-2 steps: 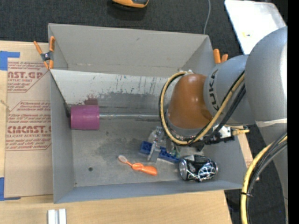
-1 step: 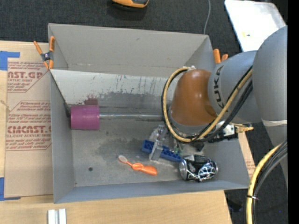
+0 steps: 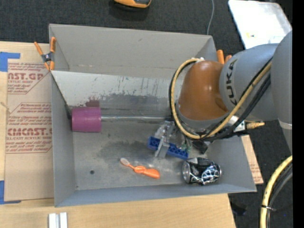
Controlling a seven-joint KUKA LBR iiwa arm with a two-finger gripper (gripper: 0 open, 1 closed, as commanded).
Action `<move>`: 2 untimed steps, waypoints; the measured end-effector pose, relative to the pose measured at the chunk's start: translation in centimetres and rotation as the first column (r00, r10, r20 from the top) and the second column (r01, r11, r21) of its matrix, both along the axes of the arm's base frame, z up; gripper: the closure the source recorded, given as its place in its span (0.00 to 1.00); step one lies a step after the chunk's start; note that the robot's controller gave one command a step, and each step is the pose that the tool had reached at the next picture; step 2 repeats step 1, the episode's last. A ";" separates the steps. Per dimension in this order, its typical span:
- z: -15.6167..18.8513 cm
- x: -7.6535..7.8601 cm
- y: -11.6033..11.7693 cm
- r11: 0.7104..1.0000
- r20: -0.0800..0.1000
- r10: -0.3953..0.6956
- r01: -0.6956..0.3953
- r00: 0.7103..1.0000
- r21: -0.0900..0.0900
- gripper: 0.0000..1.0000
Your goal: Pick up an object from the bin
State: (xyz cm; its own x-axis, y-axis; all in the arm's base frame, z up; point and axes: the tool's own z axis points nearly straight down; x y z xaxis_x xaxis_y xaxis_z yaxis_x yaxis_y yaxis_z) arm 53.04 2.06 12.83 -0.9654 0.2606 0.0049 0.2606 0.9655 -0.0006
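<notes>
The gripper (image 3: 163, 145) is down low inside the bin (image 3: 118, 46), at the right part of the floor, directly at a blue toy block (image 3: 177, 151). The block lies on the floor and its blue shows on both sides of the gripper's metal tip. It cannot be told whether the gripper is open or closed, because the wrist above covers much of it.

The block seems to rest flat on the floor and not lifted, so the pick is judged to be not yet done. The approach looks finished; what is left is to close on the block and to raise it out.

Near the block lie an orange toothbrush (image 3: 142, 170), in front of it, and a crushed can (image 3: 202, 171), to the right. A purple cylinder (image 3: 86, 119) stands well apart at the left wall.
</notes>
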 end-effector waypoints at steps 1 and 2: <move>5.2 0.0 0.0 1.000 0.000 0.000 0.000 1.000 0.000 1.00; 5.2 0.0 0.0 1.000 0.000 0.000 0.000 1.000 0.000 1.00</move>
